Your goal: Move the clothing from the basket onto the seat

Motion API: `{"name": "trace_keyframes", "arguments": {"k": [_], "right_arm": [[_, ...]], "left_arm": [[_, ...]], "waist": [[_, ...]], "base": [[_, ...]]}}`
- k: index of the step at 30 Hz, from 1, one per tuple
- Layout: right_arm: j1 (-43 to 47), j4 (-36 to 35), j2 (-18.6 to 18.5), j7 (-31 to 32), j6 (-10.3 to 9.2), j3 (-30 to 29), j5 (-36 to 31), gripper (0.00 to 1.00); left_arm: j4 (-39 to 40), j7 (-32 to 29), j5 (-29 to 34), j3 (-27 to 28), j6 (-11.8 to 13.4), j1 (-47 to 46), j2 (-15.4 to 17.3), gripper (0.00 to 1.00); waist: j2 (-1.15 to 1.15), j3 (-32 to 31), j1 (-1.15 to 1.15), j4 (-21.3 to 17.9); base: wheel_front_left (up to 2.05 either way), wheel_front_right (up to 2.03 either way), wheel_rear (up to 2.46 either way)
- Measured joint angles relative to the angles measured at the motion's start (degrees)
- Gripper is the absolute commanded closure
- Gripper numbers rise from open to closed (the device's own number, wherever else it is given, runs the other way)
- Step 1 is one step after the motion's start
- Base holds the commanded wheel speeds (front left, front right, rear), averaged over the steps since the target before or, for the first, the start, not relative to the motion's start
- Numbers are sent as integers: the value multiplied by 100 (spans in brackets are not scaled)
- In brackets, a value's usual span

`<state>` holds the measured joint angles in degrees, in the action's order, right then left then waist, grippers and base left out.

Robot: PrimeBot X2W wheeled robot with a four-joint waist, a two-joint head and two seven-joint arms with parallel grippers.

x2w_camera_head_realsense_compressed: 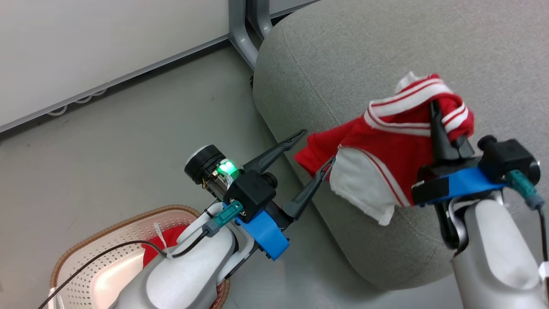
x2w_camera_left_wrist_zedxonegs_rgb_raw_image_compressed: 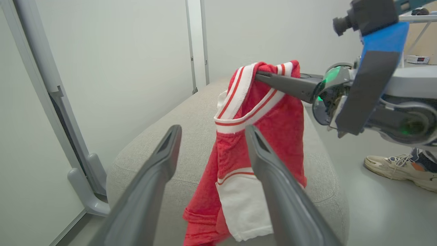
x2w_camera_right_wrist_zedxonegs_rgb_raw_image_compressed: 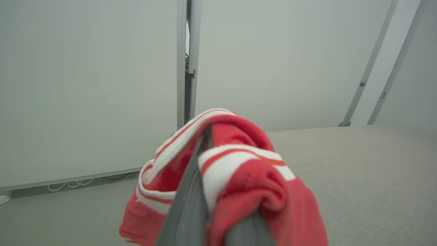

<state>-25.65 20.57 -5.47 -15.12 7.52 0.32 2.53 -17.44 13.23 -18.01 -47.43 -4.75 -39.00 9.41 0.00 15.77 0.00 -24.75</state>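
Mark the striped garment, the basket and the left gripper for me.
striped garment (x2w_camera_head_realsense_compressed: pixel 386 146), head view, red body under the collar.
basket (x2w_camera_head_realsense_compressed: pixel 128 234), head view, perforated inner wall.
left gripper (x2w_camera_head_realsense_compressed: pixel 318 146), head view, midway between its open fingertips.

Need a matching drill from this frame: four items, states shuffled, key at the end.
1 left gripper
2 right gripper
3 basket
4 seat

A grey fabric
B open, empty
C on the floor, red cloth inside
D shut on the garment

Pairs: 1-B, 2-D, 3-C, 4-A
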Motion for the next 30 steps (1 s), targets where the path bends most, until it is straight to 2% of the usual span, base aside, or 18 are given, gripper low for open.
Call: {"name": "trace_keyframes", "arguments": {"k": [7, 17, 24, 30], "right_arm": [[-1170, -466, -413, -1, -1, -287, 0, 100], [-2753, -854, -1664, 0, 0, -1430, 291, 100], [-3152, -318, -2316, -1, 0, -1836, 620, 100], [-3138, 459, -2345, -1, 0, -1985, 616, 100]], "left_arm": [[145, -116, 48, -2, 10, -170, 147, 0], [480, -247, 214, -4, 3, -582, 392, 0], [654, -346, 330, -5, -23, -894, 535, 0], [709, -376, 372, -36, -46, -1099, 598, 0]], "waist": [[0, 408, 0, 61], [0, 1296, 0, 245], [0, 1975, 0, 377], [0, 2451, 1, 491]], "base": [[0, 0, 0], [0, 0, 0], [0, 0, 0], [0, 0, 0]]}}
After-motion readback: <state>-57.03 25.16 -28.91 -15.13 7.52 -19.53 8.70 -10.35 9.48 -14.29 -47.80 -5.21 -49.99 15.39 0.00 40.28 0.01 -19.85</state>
